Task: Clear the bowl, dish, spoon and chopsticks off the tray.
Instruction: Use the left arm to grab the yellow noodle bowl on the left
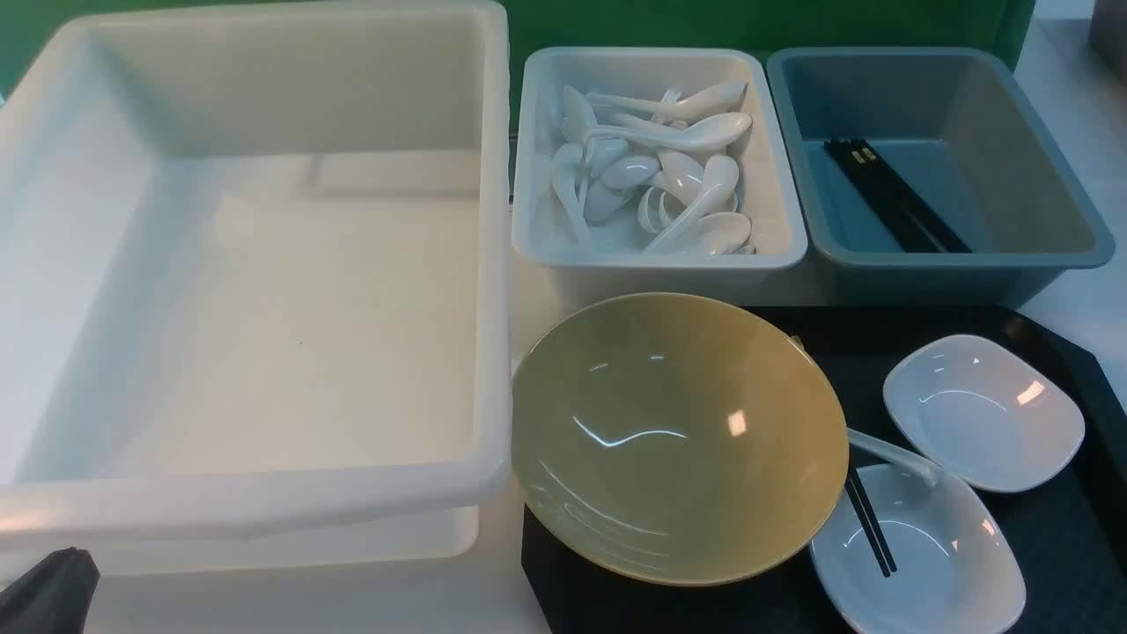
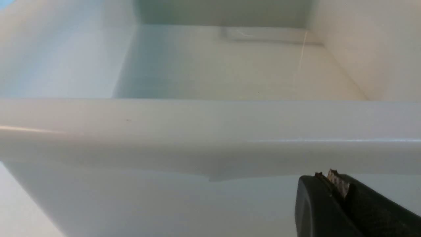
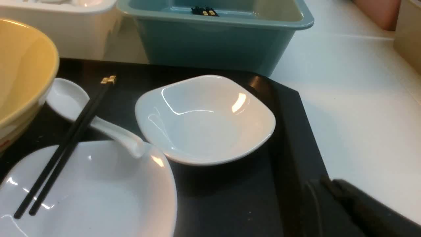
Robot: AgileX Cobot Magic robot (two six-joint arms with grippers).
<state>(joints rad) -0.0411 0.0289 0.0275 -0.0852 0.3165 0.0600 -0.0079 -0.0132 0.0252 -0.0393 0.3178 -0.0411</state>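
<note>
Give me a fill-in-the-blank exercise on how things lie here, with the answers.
1. The spoon on the tray is coloured ____.
2. The chopsticks pass ____ the spoon, not under it.
3. The black sticks near the spoon bin lie in the ____ bin.
4. The number of white dishes on the tray is ____.

Answers: white; over; grey-blue; two

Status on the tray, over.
Both tools shut, empty. Bowl, spoon, chopsticks and two dishes still on tray. Chopsticks lie across the spoon.
</note>
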